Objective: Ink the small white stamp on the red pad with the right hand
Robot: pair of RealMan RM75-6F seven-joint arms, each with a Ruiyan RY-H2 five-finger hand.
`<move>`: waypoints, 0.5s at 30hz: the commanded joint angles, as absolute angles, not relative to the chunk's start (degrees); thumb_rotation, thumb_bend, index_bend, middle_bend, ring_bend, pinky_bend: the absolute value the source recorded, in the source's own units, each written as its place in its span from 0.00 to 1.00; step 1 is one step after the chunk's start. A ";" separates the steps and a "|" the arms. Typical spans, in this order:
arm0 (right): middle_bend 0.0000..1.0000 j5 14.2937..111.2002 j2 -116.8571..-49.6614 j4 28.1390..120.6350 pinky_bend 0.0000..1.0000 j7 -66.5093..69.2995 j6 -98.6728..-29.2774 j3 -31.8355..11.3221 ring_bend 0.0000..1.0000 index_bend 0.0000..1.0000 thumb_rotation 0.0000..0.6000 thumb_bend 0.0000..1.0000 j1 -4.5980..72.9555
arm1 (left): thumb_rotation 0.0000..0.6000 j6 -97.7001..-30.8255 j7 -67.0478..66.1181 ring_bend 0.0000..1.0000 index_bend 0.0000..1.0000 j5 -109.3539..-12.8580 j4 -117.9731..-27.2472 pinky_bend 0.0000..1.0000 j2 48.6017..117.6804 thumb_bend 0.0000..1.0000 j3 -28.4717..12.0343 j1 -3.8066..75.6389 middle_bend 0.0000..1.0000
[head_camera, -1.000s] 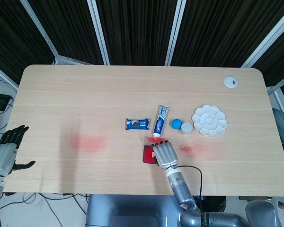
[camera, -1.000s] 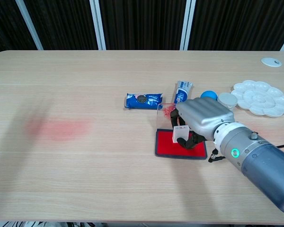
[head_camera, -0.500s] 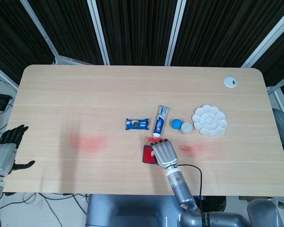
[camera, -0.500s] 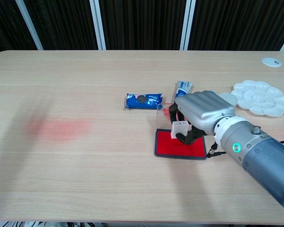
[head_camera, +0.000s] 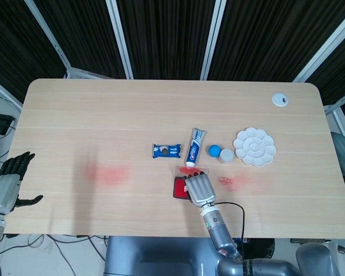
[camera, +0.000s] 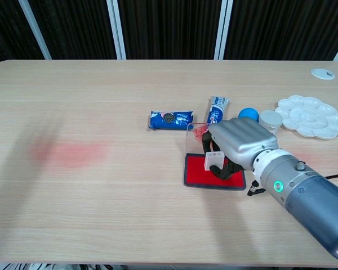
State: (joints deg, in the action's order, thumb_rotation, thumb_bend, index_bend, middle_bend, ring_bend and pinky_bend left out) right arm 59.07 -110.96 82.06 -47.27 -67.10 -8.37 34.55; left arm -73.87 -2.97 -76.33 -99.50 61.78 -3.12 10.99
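The small white stamp (camera: pixel 212 160) stands on the red pad (camera: pixel 198 174), held in the curled fingers of my right hand (camera: pixel 240 144). In the head view my right hand (head_camera: pixel 199 188) covers most of the red pad (head_camera: pixel 177 188) and hides the stamp. The pad's clear lid (camera: pixel 195 133) stands open behind it. My left hand (head_camera: pixel 9 178) hangs off the table's left edge with fingers apart, holding nothing.
Behind the pad lie a blue snack packet (camera: pixel 170 119), a toothpaste tube (camera: pixel 216 108), a blue ball (camera: pixel 248 113) and a small white jar (camera: pixel 270 119). A white paint palette (camera: pixel 310 116) sits at the right. Red stains mark the table (camera: pixel 67 153).
My right hand has lowered the stamp back down onto the red pad after lifting it slightly half a second ago. The left hand has not moved.
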 commanded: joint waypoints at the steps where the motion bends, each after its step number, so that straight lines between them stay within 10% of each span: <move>1: 0.59 58.86 -111.16 81.67 0.46 -47.06 -67.02 -8.06 0.47 0.74 1.00 0.59 34.34 | 1.00 -73.93 -2.94 0.00 0.00 -76.41 -99.52 0.00 61.78 0.00 -3.11 10.98 0.00; 15: 0.59 61.47 -108.89 84.83 0.46 -46.41 -69.15 -8.80 0.47 0.74 1.00 0.59 34.28 | 1.00 -74.06 -3.14 0.00 0.00 -76.51 -99.45 0.00 61.82 0.00 -3.03 10.94 0.00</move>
State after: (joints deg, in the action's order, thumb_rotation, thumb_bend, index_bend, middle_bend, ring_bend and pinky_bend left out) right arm 60.92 -109.41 84.26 -46.51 -68.68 -8.58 34.26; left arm -74.06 -3.14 -76.52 -99.45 61.82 -3.03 10.94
